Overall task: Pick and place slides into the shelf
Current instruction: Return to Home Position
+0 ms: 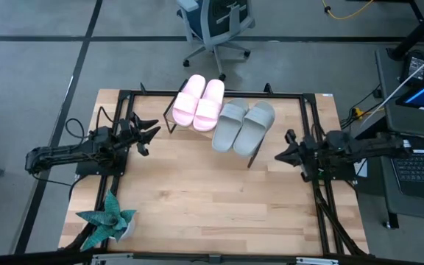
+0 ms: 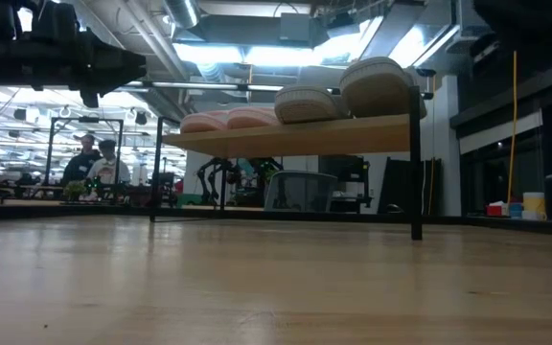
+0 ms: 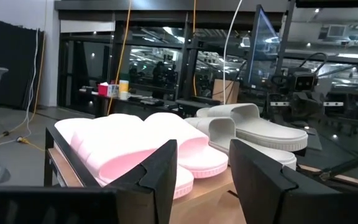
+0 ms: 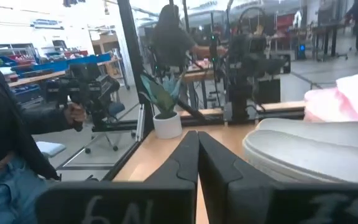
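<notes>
The shelf [image 2: 295,137], a slanted wood board on a black frame, stands at the table's far middle. On it lie the pale pink slides [image 1: 199,101] and, to their right, the grey-green slides [image 1: 244,125], soles down, side by side. My left gripper [image 1: 152,135] hovers left of the shelf, open, with nothing between its fingers. In its wrist view [image 3: 204,162] the pink slides [image 3: 135,146] lie just ahead. My right gripper [image 1: 280,155] hovers right of the shelf, shut on nothing. A grey-green slide [image 4: 316,146] lies close beside its fingers [image 4: 197,140].
A potted plant [image 1: 109,217] stands near the table's front left corner. A black frame [image 1: 311,118] runs around the tabletop. Bare wood [image 1: 212,195] lies between the arms and the near edge. An office chair [image 1: 216,26] stands beyond the far edge, a laptop [image 1: 422,165] to the right.
</notes>
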You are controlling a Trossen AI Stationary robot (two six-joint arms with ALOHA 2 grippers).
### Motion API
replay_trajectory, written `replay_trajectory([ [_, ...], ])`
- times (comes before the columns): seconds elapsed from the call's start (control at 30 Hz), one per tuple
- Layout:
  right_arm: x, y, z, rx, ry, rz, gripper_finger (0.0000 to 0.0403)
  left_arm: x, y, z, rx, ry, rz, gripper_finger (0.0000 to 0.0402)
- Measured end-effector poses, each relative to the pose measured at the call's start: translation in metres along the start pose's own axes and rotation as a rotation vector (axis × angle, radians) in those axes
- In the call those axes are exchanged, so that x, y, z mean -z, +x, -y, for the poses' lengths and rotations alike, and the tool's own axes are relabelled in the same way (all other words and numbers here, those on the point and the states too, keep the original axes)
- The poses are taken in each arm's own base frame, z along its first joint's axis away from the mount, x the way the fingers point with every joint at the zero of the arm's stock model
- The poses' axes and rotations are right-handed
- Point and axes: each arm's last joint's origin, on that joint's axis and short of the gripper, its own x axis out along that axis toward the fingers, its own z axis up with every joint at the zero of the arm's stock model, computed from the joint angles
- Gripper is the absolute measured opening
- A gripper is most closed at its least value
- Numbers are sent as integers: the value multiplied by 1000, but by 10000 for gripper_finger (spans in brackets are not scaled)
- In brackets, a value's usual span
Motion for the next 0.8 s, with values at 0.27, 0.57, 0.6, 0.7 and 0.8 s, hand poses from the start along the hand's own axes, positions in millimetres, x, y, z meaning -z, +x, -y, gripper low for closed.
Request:
replay_trajectory([
  [0.27,7,-17,-1,-24,-73,40,10,1,0,0,1,1,-6,139],
  [0.57,41,-12,4,-80,-81,75,10,6,0,0,2,2,-57,139],
  [0.6,47,-12,5,-78,-75,60,10,8,0,-1,-2,-9,-83,139],
  [0.7,47,-12,5,-78,-59,53,10,14,-1,-2,-13,-37,-144,139],
  [0.8,46,-12,4,-91,-84,66,10,15,-1,-2,-16,-31,-151,139],
])
